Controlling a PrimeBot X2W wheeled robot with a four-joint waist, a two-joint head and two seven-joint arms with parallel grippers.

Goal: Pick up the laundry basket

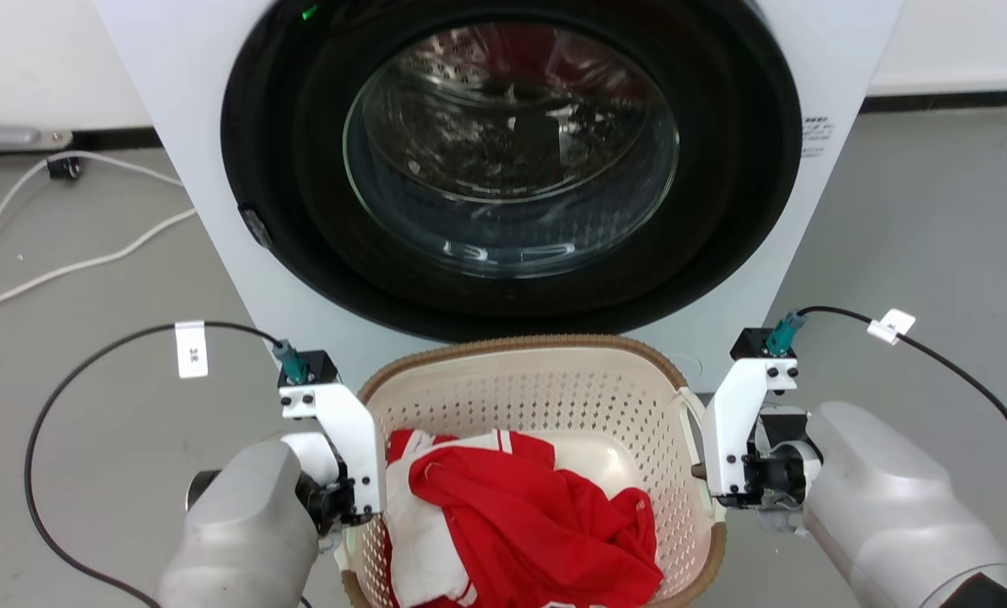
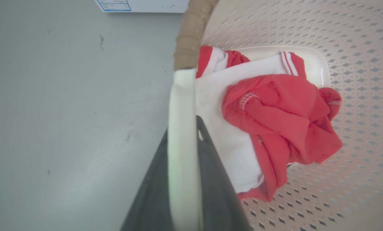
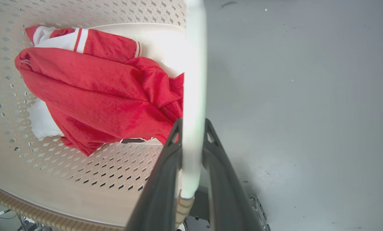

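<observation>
The cream-white perforated plastic laundry basket (image 1: 554, 393) with its brown woven-look rim sits directly before the robot, just in front of the white washing machine (image 1: 832, 67) with the round glass door. It lies squarely between the two arms, and that is the relation the lift turns on. The left hand (image 2: 183, 128) is at the basket's left side and the right hand (image 3: 193, 123) at its right, neither nearer than the other, so the line from hand to hand runs across the robot's front. In the left wrist view the two dark fingers (image 2: 217, 186) stand either side of the white plastic left handle (image 2: 181, 96), close against it. The right wrist view shows the same on the white right handle (image 3: 194, 64) — both hands look clamped on their handles. The basket's near end is cut off at the bottom of the head view, so its long axis cannot be told for sure. Inside lies one crumpled red-and-white garment (image 1: 520, 523), heaped toward the robot's side, with part of the pale bottom bare beyond it. Whether the basket rests on the grey floor (image 1: 933, 211) or is already off it cannot be told. The grasp looks made, so the coming move is probably a level raise with both arms together — an uneven one would tilt the basket and slide the cloth to the low side.
</observation>
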